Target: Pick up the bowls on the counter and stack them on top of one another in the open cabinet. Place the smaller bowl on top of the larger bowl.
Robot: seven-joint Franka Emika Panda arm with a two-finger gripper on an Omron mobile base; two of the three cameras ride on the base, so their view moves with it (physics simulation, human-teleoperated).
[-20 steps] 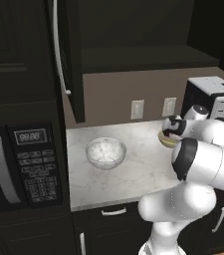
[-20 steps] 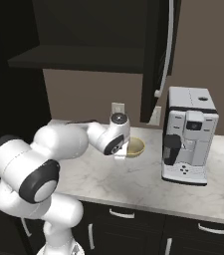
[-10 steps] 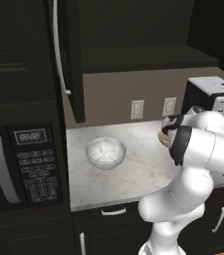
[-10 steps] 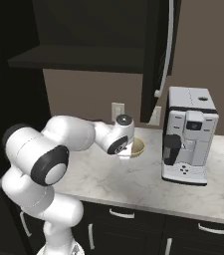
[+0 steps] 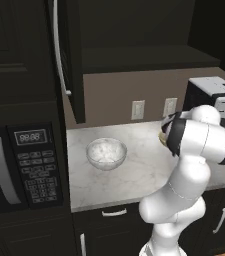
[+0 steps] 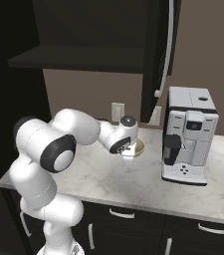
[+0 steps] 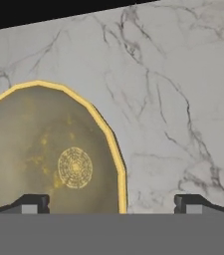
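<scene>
The tool [image 7: 111, 203] is spread wide and holds nothing. It hangs low over the white worktop [image 7: 183, 99], right above the small yellow bowl [image 7: 49, 159]. In the hand view, one tip sits over the inside of the bowl and the other sits over bare worktop, so the bowl's rim runs between them.

Going left to right in the left base view: first the big speckled bowl [image 5: 106, 153] sits alone on the worktop, well apart from the arm. Above it is the open cabinet [image 5: 134, 55] with its dark shelf. Then comes the small yellow bowl [image 5: 162, 138], mostly hidden behind the arm, near the coffee machine [image 5: 218, 97].

The small bowl looks hard and smooth, like a dish. It is likely light, but it could slip or chip if dropped. The rim is thin, so pinching the rim wall, one tip inside and one outside, looks like the best hold. The big bowl is probably heavier.
</scene>
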